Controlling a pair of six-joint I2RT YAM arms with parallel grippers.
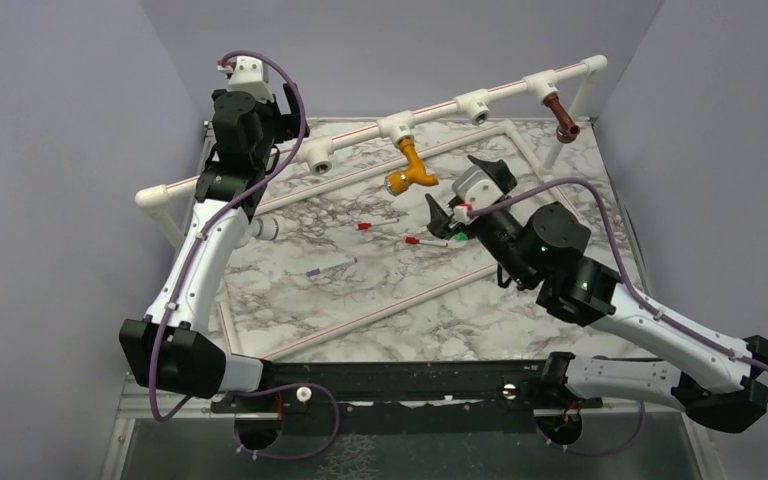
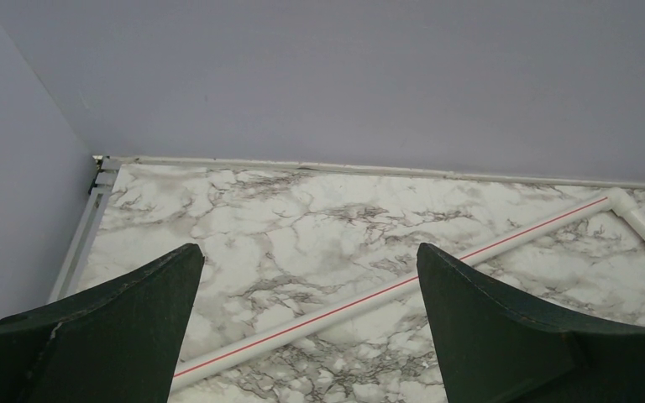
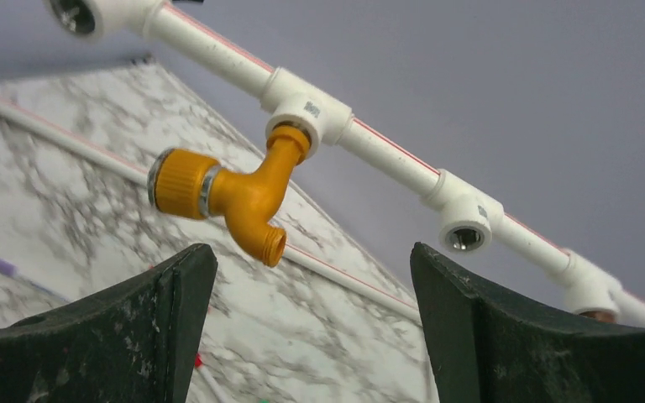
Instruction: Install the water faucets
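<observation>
Top external view: the orange-yellow faucet [image 1: 409,166] is seated in a pipe tee [image 1: 396,127] at twelve o'clock, the dark brown faucet [image 1: 561,117] at one o'clock, so the task is judged largely done, while the left gripper [image 2: 308,252] and right gripper [image 1: 461,188] are held wide open, gripping nothing

Left tool [image 2: 306,252] and right tool [image 3: 312,250] both aloft, jaws spread wide.
</observation>
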